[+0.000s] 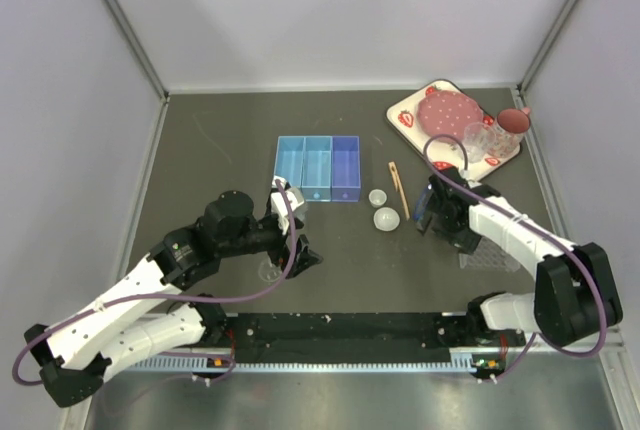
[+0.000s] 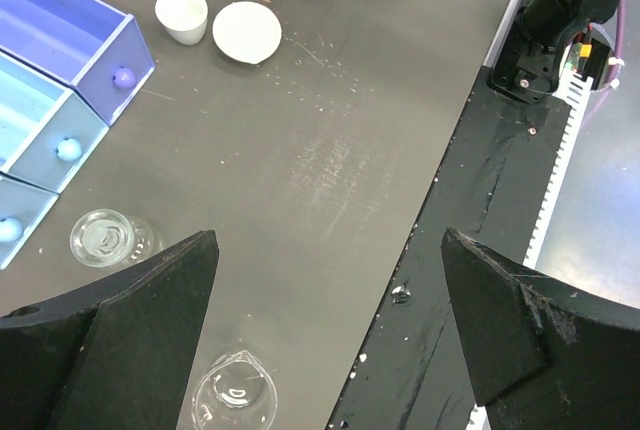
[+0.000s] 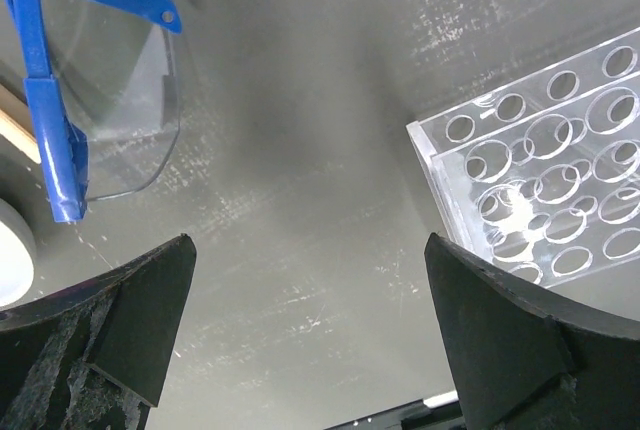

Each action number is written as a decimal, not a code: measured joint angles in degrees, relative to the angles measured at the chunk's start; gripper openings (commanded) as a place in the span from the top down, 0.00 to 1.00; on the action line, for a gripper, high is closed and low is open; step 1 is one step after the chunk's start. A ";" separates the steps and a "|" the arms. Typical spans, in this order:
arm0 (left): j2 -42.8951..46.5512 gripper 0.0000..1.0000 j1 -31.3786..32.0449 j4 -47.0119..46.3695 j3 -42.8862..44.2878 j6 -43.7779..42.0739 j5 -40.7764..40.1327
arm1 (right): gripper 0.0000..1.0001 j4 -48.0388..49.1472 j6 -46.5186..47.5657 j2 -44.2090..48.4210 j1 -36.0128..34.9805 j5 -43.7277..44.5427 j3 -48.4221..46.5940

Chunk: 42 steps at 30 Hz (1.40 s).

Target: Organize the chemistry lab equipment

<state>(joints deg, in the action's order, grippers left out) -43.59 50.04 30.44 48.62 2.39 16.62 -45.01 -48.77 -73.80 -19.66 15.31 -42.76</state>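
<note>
Your left gripper (image 2: 328, 245) hangs with jaws wide over the dark table (image 2: 330, 150), holding nothing. One clear beaker (image 2: 233, 395) sits by its left finger, and a second beaker (image 2: 103, 238) stands just beyond. Your right gripper (image 3: 308, 245) is just as wide and holds nothing, between the clear well rack (image 3: 550, 190) and the blue-framed safety goggles (image 3: 100, 80). Further out, a white cup (image 2: 182, 15) and a white dish (image 2: 247, 32) stand side by side, with wooden tongs (image 1: 398, 188) beside them. The three-bin blue organizer (image 1: 317, 168) is open-topped. Farthest, the strawberry-print tray (image 1: 403, 115) carries a pink plate (image 1: 447, 112) and glasses (image 1: 480, 138).
</note>
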 measured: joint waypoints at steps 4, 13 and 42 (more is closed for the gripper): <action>0.00 0.01 0.00 0.00 0.00 0.02 -0.96 | 0.01 -0.46 1.97 0.42 -0.02 -1.16 -0.63; -5.25 0.01 0.00 1.27 2.80 0.83 -6.67 | 0.02 -1.55 8.70 2.12 -5.09 -2.71 -14.19; -27.15 0.02 -19.21 6.19 16.22 35.71 -27.10 | 0.20 0.04 28.02 -38.49 -11.56 -9.05 -56.85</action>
<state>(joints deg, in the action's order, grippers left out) -70.74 30.83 36.62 64.84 38.11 -10.48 -44.97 -20.75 -112.29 -31.22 6.26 -99.61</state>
